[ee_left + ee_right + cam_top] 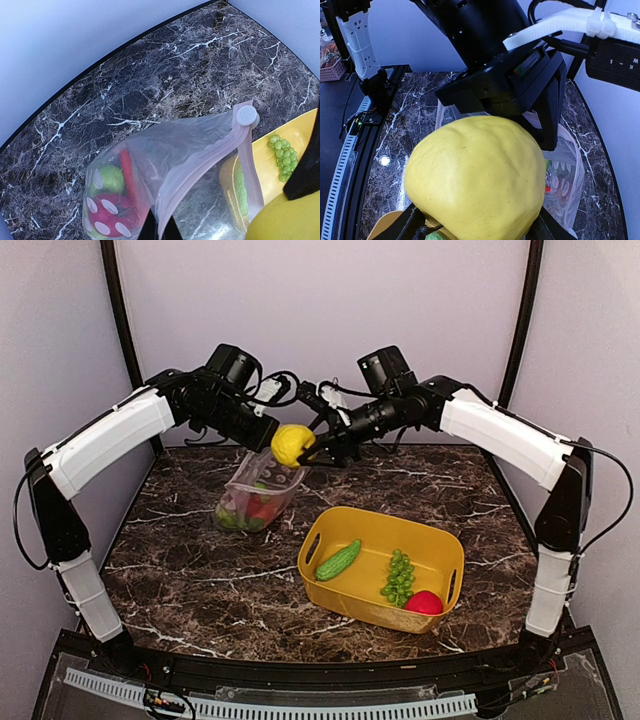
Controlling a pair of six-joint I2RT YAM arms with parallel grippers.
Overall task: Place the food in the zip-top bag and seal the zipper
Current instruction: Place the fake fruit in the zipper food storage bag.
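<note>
My right gripper (305, 450) is shut on a yellow lemon (291, 444), which fills the right wrist view (475, 170) and hangs just above the mouth of the zip-top bag (258, 495). My left gripper (160, 232) is shut on the bag's rim and holds the mouth up and open. The clear dotted bag (170, 155) contains a red ball (107, 215), a green piece (110, 179) and a reddish stick (129, 172). The pinkish zipper (210, 160) ends at its white slider (246, 115).
A yellow basket (440, 550) stands right of the bag, holding a green cucumber (338, 560), a green grape bunch (399, 577) and a red ball (424, 602). Dark marble table (180, 580) lies around them, with walls close on three sides.
</note>
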